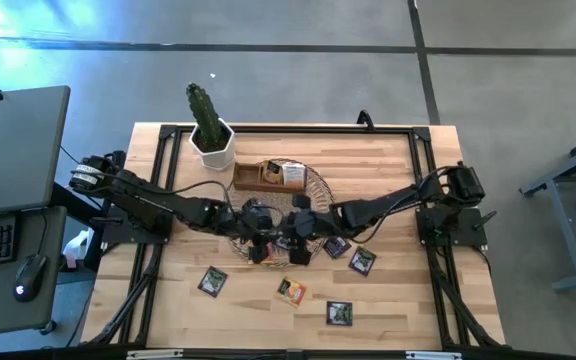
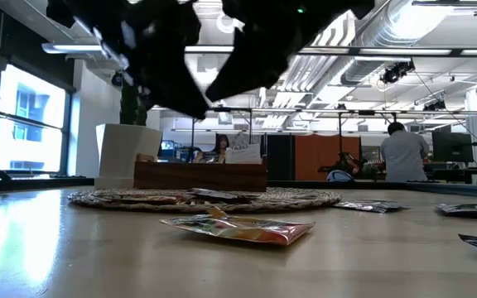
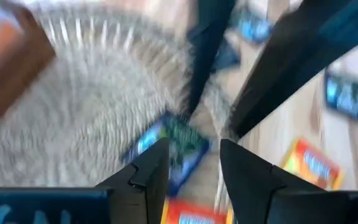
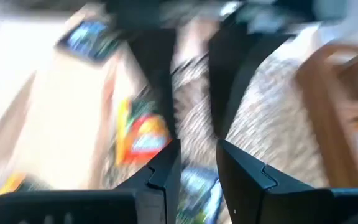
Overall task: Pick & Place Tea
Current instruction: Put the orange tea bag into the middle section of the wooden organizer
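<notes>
Both grippers hang close together over the near part of the round wicker mat (image 1: 313, 190). My left gripper (image 3: 193, 163) is open above a dark blue-black tea sachet (image 3: 166, 149) lying on the mat. My right gripper (image 4: 197, 163) is open above the same dark sachet (image 4: 197, 186), with an orange sachet (image 4: 143, 137) beside it. In the high view my left gripper (image 1: 261, 240) and my right gripper (image 1: 296, 240) nearly meet. More sachets lie flat on the table nearer the front edge (image 1: 213, 281), (image 1: 290, 290), (image 1: 339, 313), and to the right of the mat (image 1: 361, 261).
A brown wooden compartment box (image 1: 273, 175) stands on the far part of the mat, holding a few sachets. A cactus in a white pot (image 1: 211, 140) stands at the far left. In the low view a sachet (image 2: 238, 228) lies before the mat (image 2: 205, 197). People show in the room behind.
</notes>
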Robot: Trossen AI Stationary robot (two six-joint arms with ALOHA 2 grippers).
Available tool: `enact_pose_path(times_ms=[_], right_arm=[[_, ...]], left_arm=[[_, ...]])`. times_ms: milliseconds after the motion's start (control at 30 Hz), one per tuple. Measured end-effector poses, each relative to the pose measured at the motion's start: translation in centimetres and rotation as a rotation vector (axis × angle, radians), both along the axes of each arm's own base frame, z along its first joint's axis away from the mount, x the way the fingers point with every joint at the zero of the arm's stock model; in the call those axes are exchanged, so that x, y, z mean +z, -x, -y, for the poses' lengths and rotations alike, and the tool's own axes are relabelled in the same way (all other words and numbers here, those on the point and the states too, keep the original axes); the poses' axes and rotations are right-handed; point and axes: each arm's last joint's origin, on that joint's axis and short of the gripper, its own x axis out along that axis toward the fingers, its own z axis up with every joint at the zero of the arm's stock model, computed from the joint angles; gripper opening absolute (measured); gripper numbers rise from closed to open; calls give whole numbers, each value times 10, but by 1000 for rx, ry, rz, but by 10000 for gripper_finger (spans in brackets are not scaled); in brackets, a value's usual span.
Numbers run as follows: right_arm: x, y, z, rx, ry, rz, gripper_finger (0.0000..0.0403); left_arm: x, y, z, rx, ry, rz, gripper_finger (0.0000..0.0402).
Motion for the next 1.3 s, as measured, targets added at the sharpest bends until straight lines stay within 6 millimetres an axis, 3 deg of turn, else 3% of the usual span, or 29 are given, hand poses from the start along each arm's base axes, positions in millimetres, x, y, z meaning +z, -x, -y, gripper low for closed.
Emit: enact_pose_path(times_ms=[167, 333, 400, 633, 933, 1200, 1300], right_arm=[[-6, 8, -13, 51, 4, -81, 98], [-10, 0, -26, 156, -6, -14, 98], [-15, -3, -30, 204, 12, -2, 98], [-38, -13, -26, 208, 46, -25, 98], [-86, -29, -17, 204, 49, -57, 98], [-99, -32, -13, 186, 72, -78, 98], [-99, -32, -13, 189, 67, -76, 98]], left_arm=[[-11, 10, 2, -64, 108, -170, 140], [-32, 15, 0, 150, 251, -331, 140], [-32, 15, -1, 131, 288, -353, 140], [-38, 27, -6, 192, 415, -528, 140], [-39, 28, -6, 181, 404, -545, 140], [-37, 24, -6, 186, 399, -490, 140], [-47, 21, -5, 220, 409, -525, 140]])
